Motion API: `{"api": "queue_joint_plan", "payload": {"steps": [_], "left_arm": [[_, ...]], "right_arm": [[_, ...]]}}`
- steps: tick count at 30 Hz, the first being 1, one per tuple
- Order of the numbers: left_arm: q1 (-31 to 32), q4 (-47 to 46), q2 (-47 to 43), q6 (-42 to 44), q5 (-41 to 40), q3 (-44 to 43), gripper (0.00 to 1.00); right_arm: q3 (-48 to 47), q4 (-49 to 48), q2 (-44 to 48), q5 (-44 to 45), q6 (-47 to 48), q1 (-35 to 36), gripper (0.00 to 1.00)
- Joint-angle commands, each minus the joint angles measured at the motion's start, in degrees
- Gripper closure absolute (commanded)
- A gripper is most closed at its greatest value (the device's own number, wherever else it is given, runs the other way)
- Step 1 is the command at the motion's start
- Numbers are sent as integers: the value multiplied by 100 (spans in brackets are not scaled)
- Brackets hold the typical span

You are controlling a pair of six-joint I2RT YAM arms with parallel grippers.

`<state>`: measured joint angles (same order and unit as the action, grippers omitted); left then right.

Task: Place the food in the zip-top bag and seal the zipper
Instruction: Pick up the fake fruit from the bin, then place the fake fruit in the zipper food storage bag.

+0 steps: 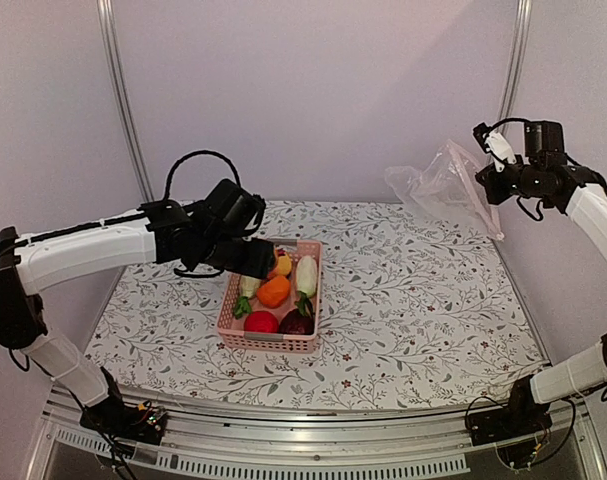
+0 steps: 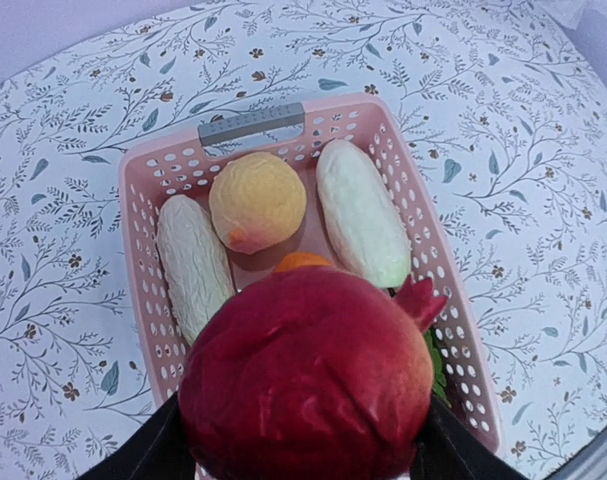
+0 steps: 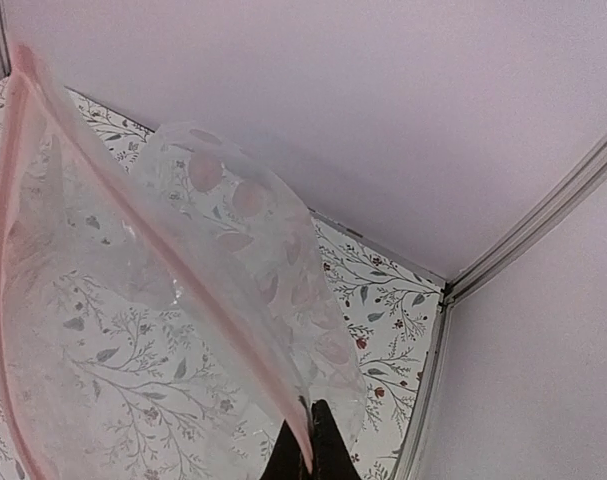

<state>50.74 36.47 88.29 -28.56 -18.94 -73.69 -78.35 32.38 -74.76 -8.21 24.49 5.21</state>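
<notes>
My left gripper (image 2: pixel 305 445) is shut on a big red round toy fruit (image 2: pixel 308 370), one dark finger (image 2: pixel 148 452) pressing each side, and holds it over the pink basket (image 2: pixel 143 200). In the basket lie more food: two white radishes (image 2: pixel 361 212), a yellow-orange fruit (image 2: pixel 257 200) and an orange (image 2: pixel 303 262) peeking out behind the held fruit. From above, my left gripper (image 1: pixel 255 256) hovers at the basket's far left corner. High at the right, my right gripper (image 1: pixel 495 172) is shut on the edge of the clear zip-top bag (image 1: pixel 443 185), which hangs in the air. Its pinkish zipper (image 3: pixel 183 280) runs up from my right gripper (image 3: pixel 311 445).
The pink basket (image 1: pixel 228 318) stands at mid-table on the floral cloth, with red fruits (image 1: pixel 261 322) and an orange (image 1: pixel 274 291) inside. Metal frame posts (image 1: pixel 123 100) rise at the back corners. The table's right edge rail (image 3: pixel 423 400) lies to the right of the bag.
</notes>
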Motion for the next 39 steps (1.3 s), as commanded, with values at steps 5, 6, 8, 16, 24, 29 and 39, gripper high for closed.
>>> {"api": "queue_joint_plan", "payload": {"steps": [5,6,8,16,24,29,39], "left_arm": [[238,-844,-440,202,204,174,43],[262,-922,-458,232,229,167,44],[335,-1116,-477,272,293,182,44],[889,-2869,-600,673,573,670,46],[1399,-4661,-5,771,1226,547,47],[1508,-5254,777,547,1507,35,47],[1580,-5485,2339,-43,1605,-1338,48]], "right_arm": [[127,132,-490,-66,-118,16,100],[228,117,-518,-204,-227,30,100],[455,88,-590,-399,-342,128,100],[818,45,-780,-621,-669,775,100],[765,231,-829,-903,-620,1211,100],[737,339,-855,-1121,-642,1328,100],[787,437,-896,-1571,-846,1374,100]]}}
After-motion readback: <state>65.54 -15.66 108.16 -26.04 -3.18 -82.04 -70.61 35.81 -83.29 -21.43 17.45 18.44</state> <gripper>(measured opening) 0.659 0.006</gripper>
